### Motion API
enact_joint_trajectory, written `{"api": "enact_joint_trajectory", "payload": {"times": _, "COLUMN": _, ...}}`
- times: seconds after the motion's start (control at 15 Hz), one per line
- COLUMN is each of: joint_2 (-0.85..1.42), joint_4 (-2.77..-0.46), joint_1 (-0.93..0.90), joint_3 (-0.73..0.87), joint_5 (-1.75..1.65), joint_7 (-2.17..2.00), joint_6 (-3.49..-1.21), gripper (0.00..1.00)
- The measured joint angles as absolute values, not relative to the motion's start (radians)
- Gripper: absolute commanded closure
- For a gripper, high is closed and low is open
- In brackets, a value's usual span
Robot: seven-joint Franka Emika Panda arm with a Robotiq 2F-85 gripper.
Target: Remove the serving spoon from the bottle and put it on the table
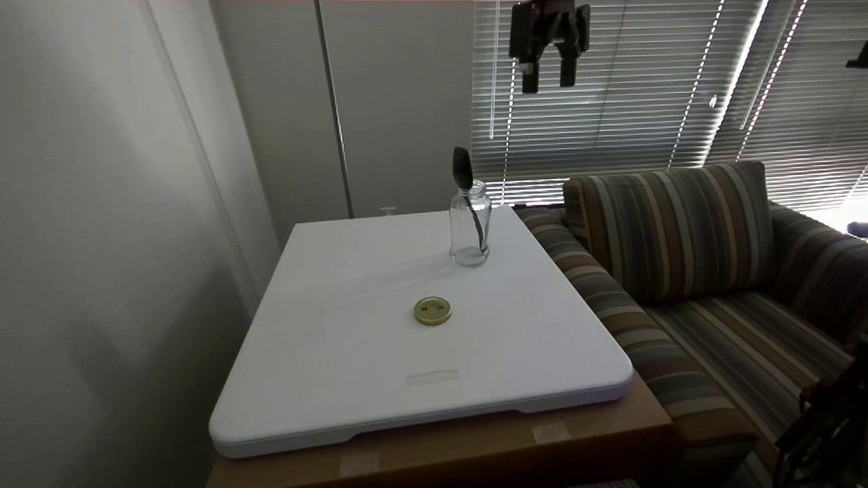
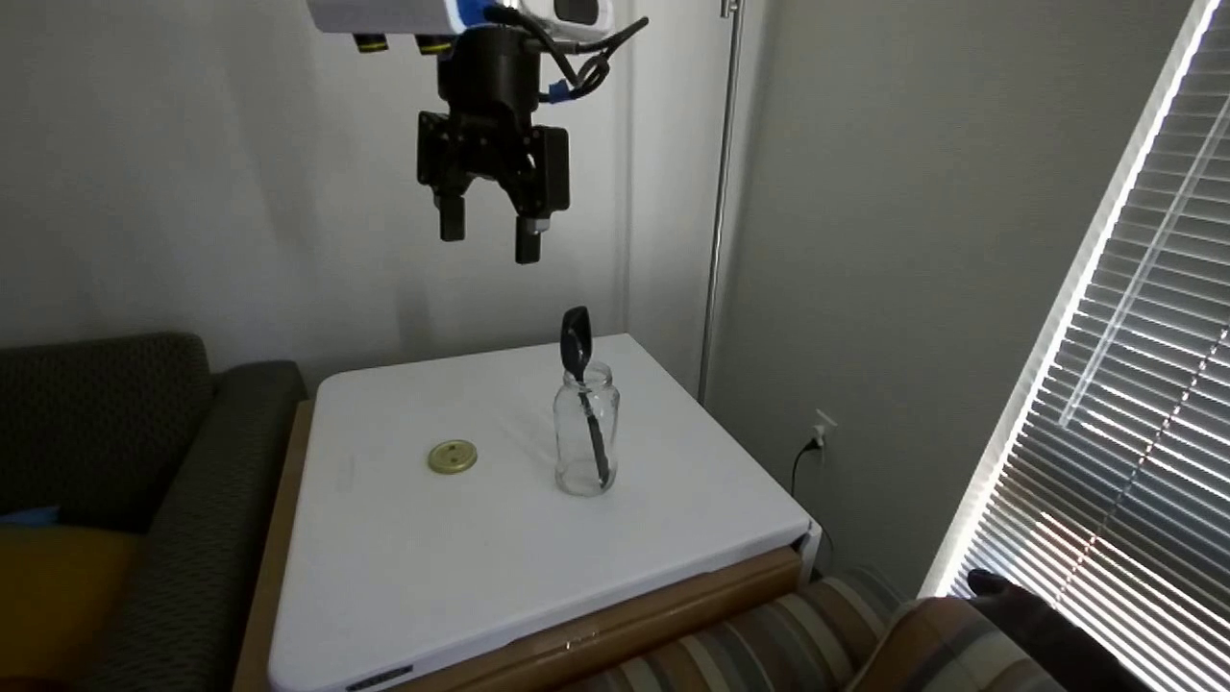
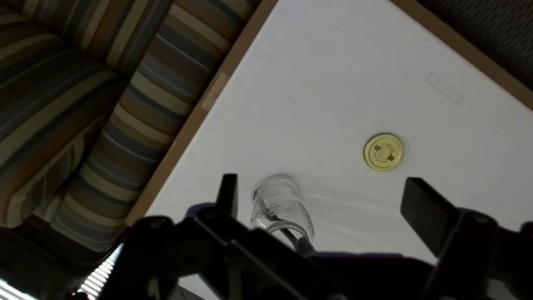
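Pointing down above the table (image 2: 432,553), the gripper (image 2: 488,251) hangs empty, its 2 jaws wide apart.

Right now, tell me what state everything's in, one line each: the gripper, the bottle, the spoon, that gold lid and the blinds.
Gripper: open, holding nothing, above the table.
Bottle: upright on the table, uncapped.
Serving spoon: tilted, handle inside the bottle, bowl sticking out the top.
Gold lid: off, lying flat on the table.
Blinds: lowered, some light showing through.
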State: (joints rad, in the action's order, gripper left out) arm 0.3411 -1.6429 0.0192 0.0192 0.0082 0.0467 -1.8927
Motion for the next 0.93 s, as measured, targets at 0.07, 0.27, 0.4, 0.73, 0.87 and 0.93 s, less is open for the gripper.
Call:
{"api": "enact_joint_trajectory", "payload": {"times": 0.07, "joint_2": 0.378, "joint_4": -1.608, "joint_1": 0.018, "joint_3": 0.013, "joint_5": 0.008, "joint_7": 0.051, "joint_6": -1.892, "gripper": 0.00}}
{"api": "enact_joint_trajectory", "payload": {"times": 0.27, "joint_2": 0.484, "joint_4": -1.514, "joint_1": 0.017, "joint_3": 0.002, "joint_5": 0.009, "joint_7": 0.052, "joint_6": -1.892, "gripper": 0.00}}
{"api": "enact_joint_trajectory", "payload": {"times": 0.4, "joint_2": 0.549, "joint_4": -1.457, "joint_1": 0.017, "joint_3": 0.002, "joint_5": 0.009, "joint_7": 0.052, "joint_6": -1.893, "gripper": 0.00}}
{"api": "enact_joint_trajectory", "payload": {"times": 0.73, "joint_2": 0.674, "joint_4": -1.328, "joint_1": 0.016, "joint_3": 0.002, "joint_5": 0.008, "joint_7": 0.041, "joint_6": -1.905, "gripper": 0.00}}
{"api": "enact_joint_trajectory", "payload": {"times": 0.87, "joint_2": 0.713, "joint_4": -1.278, "joint_1": 0.016, "joint_3": 0.002, "joint_5": 0.008, "joint_7": 0.025, "joint_6": -1.918, "gripper": 0.00}}
{"api": "enact_joint_trajectory", "payload": {"times": 0.93, "joint_2": 0.731, "joint_4": -1.254, "joint_1": 0.016, "joint_3": 0.002, "joint_5": 0.008, "joint_7": 0.017, "joint_6": -1.921, "gripper": 0.00}}
